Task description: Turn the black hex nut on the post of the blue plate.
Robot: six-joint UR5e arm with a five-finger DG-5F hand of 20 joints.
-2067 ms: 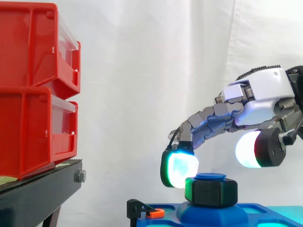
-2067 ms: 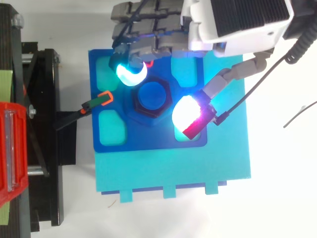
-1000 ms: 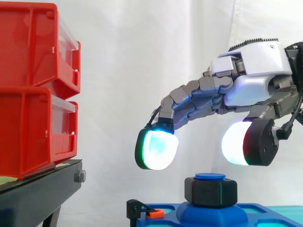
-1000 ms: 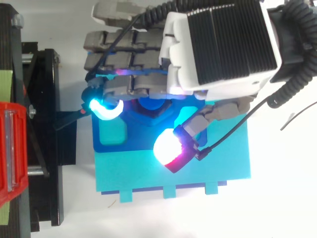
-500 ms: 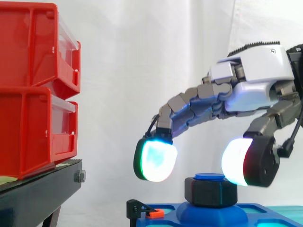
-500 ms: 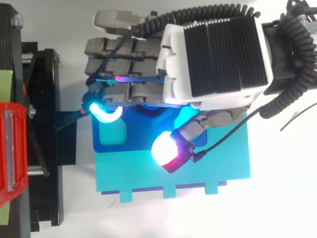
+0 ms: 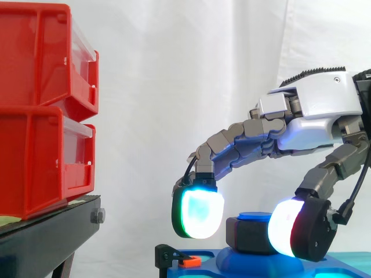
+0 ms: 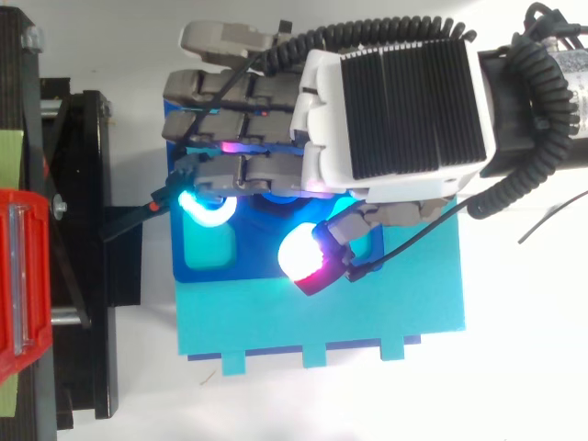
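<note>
The black hex nut (image 7: 246,234) sits on the blue-capped post (image 7: 253,216) of the blue plate (image 7: 203,267), at the bottom middle of the side view. My hand (image 7: 313,113) reaches in from the right and hangs low over the nut, straddling it. One glowing finger pad (image 7: 198,213) hangs just left of the nut; the thumb pad (image 7: 284,234) stands in front of its right side. I cannot make out firm contact on either side. From above, my hand (image 8: 390,110) covers the nut and much of the blue plate (image 8: 176,257).
Two stacked red bins (image 7: 40,110) stand on a black stand (image 7: 46,237) at the left. A black clamp with an orange tip (image 7: 179,259) touches the plate's left edge. A cyan base (image 8: 322,317) lies under the blue plate.
The hand had lifted off the nut and shifted left; over the last second it has come down, bringing the finger pad and thumb pad to nut height on either side.
</note>
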